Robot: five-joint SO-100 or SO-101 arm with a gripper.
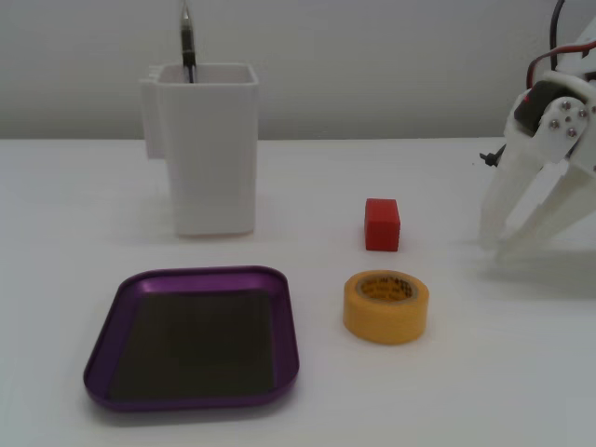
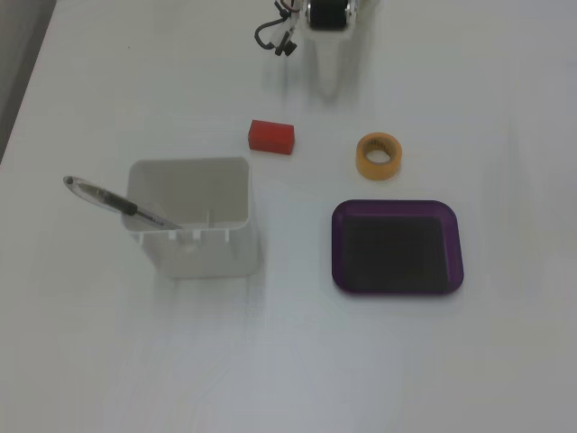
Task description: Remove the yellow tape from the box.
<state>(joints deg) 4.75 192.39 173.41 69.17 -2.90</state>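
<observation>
In a fixed view, the shallow purple metallic tray (image 1: 193, 337) lies empty in front of the tall white plastic container (image 1: 206, 147) (pen tip cropped). The thick yellow tape roll (image 1: 386, 305) sits on the table beside the tray, near the small red cube (image 1: 382, 223). The white two-finger gripper (image 1: 496, 244), partly cut off, stands closed, holding nothing.

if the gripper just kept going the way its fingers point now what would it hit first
Most likely the bare white table: the white two-finger gripper points steeply down, closed, its tips at or just above the surface. The small red cube and yellow tape roll sit off to the side.
</observation>
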